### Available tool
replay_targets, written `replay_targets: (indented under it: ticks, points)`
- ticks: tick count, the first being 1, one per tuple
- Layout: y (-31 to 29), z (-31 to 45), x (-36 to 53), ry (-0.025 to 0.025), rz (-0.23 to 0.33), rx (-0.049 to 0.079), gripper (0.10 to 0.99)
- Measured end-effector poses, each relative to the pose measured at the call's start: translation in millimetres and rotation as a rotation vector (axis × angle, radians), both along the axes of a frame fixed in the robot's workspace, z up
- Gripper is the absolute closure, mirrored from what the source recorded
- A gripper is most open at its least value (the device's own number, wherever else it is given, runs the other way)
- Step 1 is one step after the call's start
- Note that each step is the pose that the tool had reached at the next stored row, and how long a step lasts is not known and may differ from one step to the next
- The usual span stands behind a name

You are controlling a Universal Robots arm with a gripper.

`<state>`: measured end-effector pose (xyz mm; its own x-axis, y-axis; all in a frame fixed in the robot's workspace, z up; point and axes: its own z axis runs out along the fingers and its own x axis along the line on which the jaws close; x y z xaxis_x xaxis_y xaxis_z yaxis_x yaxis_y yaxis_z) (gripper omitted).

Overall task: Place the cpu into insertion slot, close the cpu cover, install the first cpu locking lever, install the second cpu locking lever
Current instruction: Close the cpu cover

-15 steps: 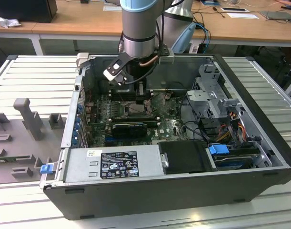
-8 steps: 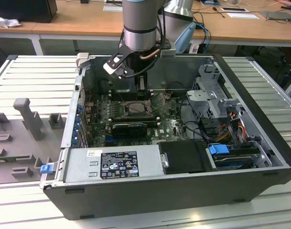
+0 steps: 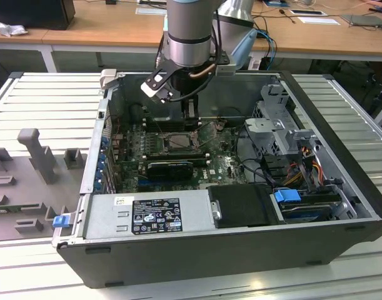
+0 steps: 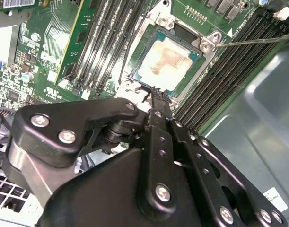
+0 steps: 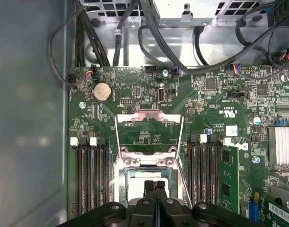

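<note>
The open computer case (image 3: 341, 187) lay on its side on the slatted metal worktop (image 3: 40, 94), and the arm reached down into it from above. The pincer (image 3: 189, 111) hung low over the socket on the green motherboard (image 3: 223, 167). In both wrist views its black fingers (image 5: 149, 189) were pressed together, tip against tip, with nothing gripped between them.

The cpu (image 4: 167, 64) lay flat in the socket, its pale top facing up. The fingertips sat right at its edge, though I couldn't tell whether they touched it. The cpu cover (image 5: 149, 116) was swung open, tipped back beyond the socket, with green board showing through its open centre. A thin metal lever (image 4: 255, 41) stuck out from one socket corner, across the dark memory slots (image 4: 224, 75) that ran along both sides.
</note>
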<state>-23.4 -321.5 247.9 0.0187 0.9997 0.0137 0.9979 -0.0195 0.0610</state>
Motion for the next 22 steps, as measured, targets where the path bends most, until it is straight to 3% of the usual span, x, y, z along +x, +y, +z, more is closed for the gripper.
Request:
replay_targets:
  ticks: [5,8,11,15,18,22]
  points:
    - [0.0,0.9,3.5,0.0001,0.0,0.0,0.98]
    - [0.0,10.1,3.5,0.0003,0.0,0.0,0.98]
    - [0.0,14.4,4.6,0.0007,0.0,0.0,0.98]
    - [0.0,15.6,14.5,0.0035,0.0,0.0,0.98]
    - [0.0,24.4,16.7,0.0043,0.0,0.0,0.98]
    - [0.0,24.5,33.9,0.0065,0.0,0.001,0.98]
